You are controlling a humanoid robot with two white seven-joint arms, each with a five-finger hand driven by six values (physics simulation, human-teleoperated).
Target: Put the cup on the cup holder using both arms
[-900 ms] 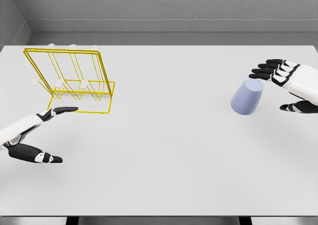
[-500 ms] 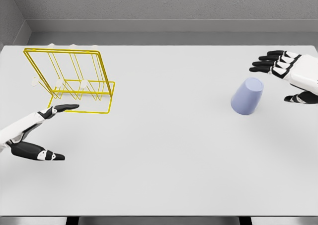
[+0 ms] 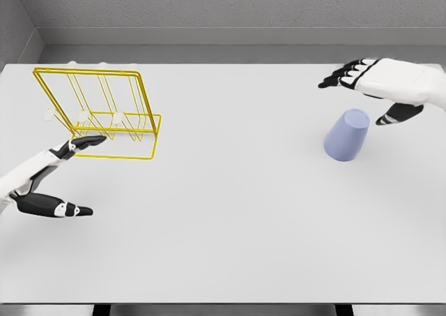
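A pale blue cup stands upside down, slightly tilted, on the right part of the white table. My right hand hovers just above and behind it, palm down, fingers spread, touching nothing. The yellow wire cup holder stands at the far left. My left hand is open in front of the holder, its index fingertip reaching the base wire at the front left corner, thumb stretched out below.
A grey wall runs behind the table's far edge. The table's front edge lies near the bottom of the view. Small pale pegs show inside and behind the holder.
My right hand has risen and swung left, from beside the cup to above and behind it. My left hand has shifted slightly right and up toward the holder's base.
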